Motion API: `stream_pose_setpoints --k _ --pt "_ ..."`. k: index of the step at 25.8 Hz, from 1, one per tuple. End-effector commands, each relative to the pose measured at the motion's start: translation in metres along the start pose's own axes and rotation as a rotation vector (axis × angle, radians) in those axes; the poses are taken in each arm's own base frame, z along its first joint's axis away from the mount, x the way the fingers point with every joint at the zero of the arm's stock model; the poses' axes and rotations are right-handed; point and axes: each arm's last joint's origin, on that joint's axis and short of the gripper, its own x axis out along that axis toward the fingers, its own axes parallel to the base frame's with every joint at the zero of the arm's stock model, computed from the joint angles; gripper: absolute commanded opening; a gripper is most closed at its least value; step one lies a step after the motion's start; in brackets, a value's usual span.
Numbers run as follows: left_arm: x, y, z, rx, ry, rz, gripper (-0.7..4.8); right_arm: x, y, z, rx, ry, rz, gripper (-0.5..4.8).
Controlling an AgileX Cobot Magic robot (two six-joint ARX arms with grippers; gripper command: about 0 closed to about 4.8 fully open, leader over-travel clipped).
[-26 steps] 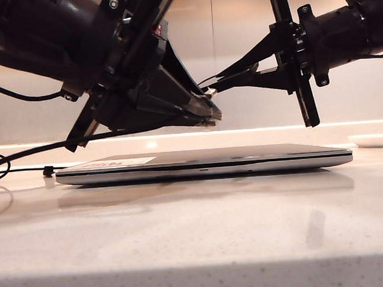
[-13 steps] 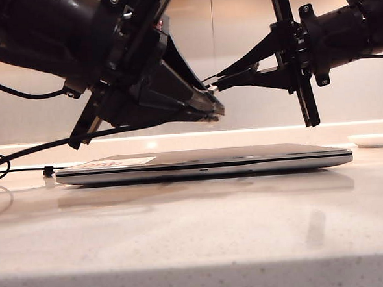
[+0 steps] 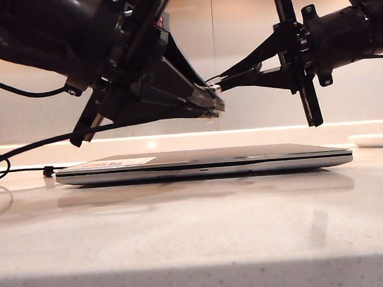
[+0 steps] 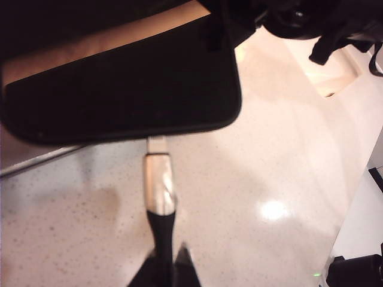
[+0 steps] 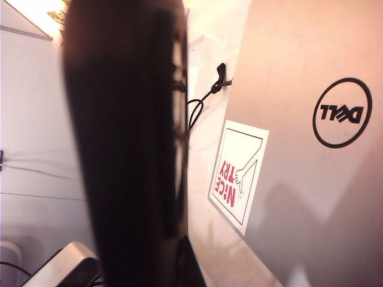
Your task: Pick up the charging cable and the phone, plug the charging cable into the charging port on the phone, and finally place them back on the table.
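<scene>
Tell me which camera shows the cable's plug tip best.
The left wrist view: the silvery plug tip of the charging cable sits clearly lit at the phone edge. The exterior view shows only a tiny glint between the arms. The right wrist view shows none.

Laptop (image 3: 205, 162) on table (image 3: 197, 234), centred
</scene>
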Motion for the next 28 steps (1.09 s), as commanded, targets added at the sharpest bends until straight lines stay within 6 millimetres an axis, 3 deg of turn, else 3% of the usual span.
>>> stream_pose_setpoints --k 1,28 --pt "-0.0003 -0.0014 0.0022 0.001 -0.02 -0.01 -0.06 -0.0011 0.0053 0.0024 -0.026 0.001 0.029 -0.06" --pt "-0.0003 -0.0015 0.0022 0.001 -0.02 -0.01 -0.06 -0.0026 0.0097 0.0069 -0.002 -0.043 0.053 -0.06"
